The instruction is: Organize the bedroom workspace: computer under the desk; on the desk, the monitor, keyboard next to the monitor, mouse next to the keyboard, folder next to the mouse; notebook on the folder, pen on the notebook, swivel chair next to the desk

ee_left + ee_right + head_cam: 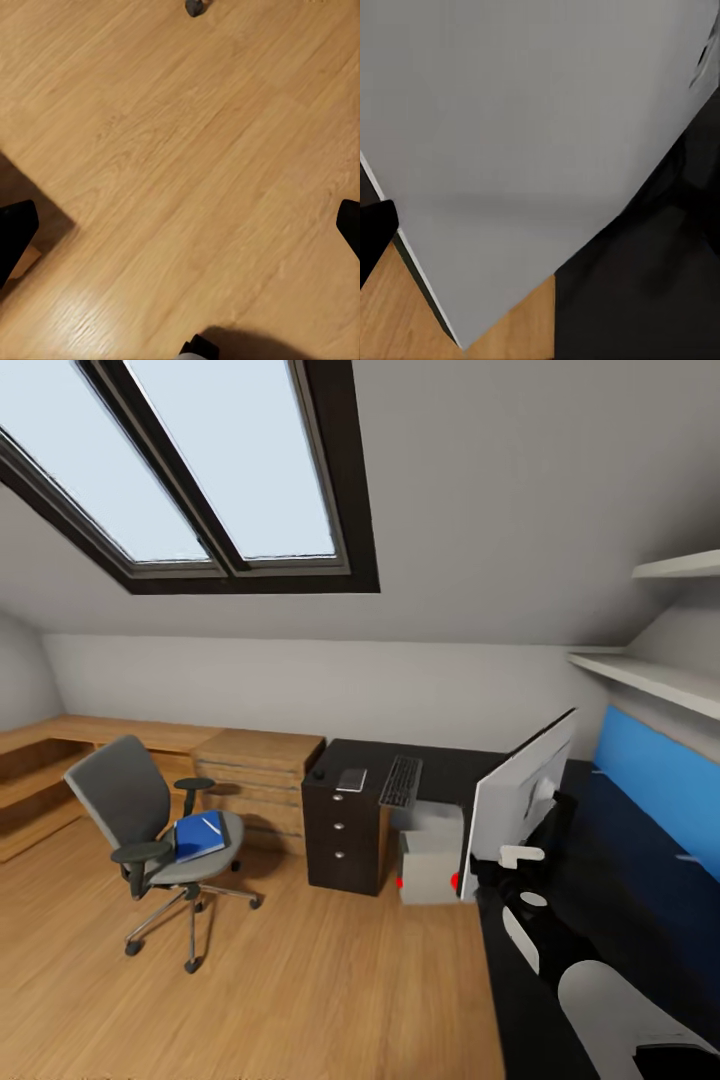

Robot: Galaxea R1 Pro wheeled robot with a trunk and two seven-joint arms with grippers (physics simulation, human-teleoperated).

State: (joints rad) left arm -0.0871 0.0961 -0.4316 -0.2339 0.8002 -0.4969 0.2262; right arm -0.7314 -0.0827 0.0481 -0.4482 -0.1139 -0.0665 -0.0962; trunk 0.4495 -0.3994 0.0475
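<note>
Jaws of both grippers cannot be judged; keyboard [402, 781] is seen on the table [450, 768], while the folder [199, 834] is left on the swivel chair [150, 830].

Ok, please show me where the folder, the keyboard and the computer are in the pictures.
folder [199, 834]: head view, middle of the blue cover, on the chair seat.
keyboard [402, 781]: head view, middle of the dark keys, on the black desk.
computer [432, 860]: head view, light-grey side of the case.
</note>
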